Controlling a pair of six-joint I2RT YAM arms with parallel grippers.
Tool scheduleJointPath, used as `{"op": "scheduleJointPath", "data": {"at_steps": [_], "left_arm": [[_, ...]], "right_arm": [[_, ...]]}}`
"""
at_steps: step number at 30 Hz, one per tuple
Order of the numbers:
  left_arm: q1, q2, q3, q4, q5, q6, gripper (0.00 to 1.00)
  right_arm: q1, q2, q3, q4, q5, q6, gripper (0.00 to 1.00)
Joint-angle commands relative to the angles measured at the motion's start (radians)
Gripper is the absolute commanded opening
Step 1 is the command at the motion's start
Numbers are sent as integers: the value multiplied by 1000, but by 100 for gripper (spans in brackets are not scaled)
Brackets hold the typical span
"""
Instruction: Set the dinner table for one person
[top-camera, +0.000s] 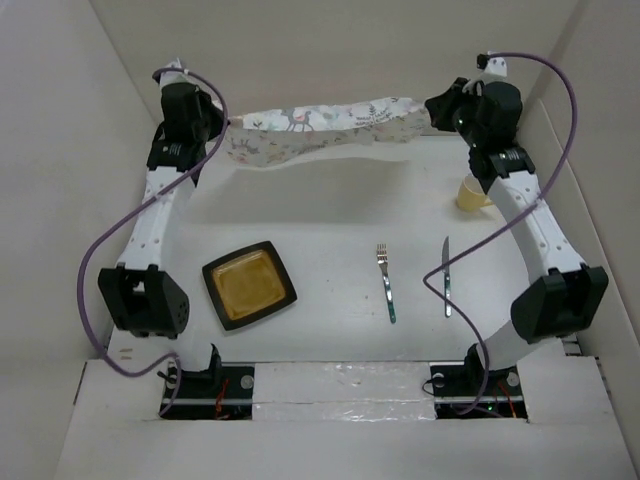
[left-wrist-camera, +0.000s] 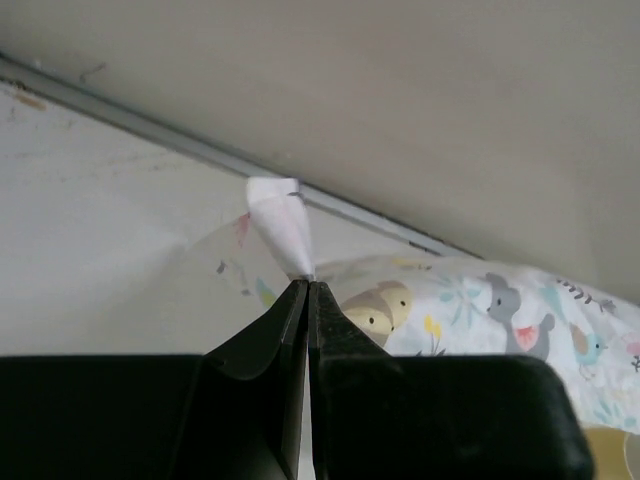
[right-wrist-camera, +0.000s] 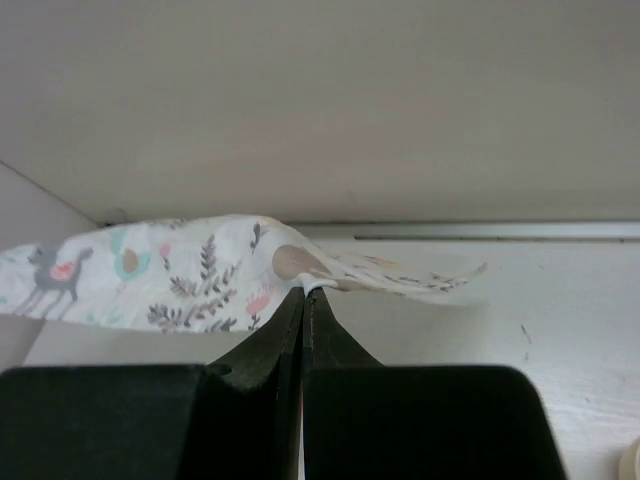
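Note:
A white cloth placemat (top-camera: 320, 128) printed with deer and plants hangs stretched between my two grippers above the far part of the dinner table (top-camera: 330, 215). My left gripper (top-camera: 228, 124) is shut on its left corner (left-wrist-camera: 285, 225). My right gripper (top-camera: 432, 108) is shut on its right corner (right-wrist-camera: 310, 280). The cloth sags in the middle. Its printed side shows in the left wrist view (left-wrist-camera: 480, 310) and in the right wrist view (right-wrist-camera: 150, 275).
A dark square plate (top-camera: 249, 285) with an amber centre lies near left. A fork (top-camera: 386, 282) and a knife (top-camera: 447, 276) lie near right, handles towards me. A yellowish cup (top-camera: 472, 194) stands at the right under my right arm. White walls (top-camera: 330, 45) enclose the table.

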Motion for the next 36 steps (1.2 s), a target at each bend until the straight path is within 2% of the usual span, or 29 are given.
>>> {"op": "scheduleJointPath", "data": {"at_steps": [1, 4, 7, 10, 17, 26, 36], "left_arm": [[1, -177, -297, 201, 24, -54, 0], [1, -258, -569, 325, 39, -119, 0], [1, -254, -743, 389, 79, -154, 0], [1, -214, -837, 426, 93, -163, 0], [-21, -128, -933, 462, 56, -185, 0], [-42, -191, -1056, 487, -10, -171, 0], [-42, -241, -1098, 472, -62, -176, 0]], "right_arm": [[-1, -109, -217, 102, -15, 20, 0], [-1, -159, -386, 200, -17, 51, 0], [-1, -143, -543, 239, -23, 68, 0], [-10, -123, -678, 309, -2, 83, 0], [-10, -95, -827, 357, 17, 89, 0], [-30, -227, -1021, 371, 75, 89, 0], [-79, -239, -1094, 389, 54, 88, 0]]}}
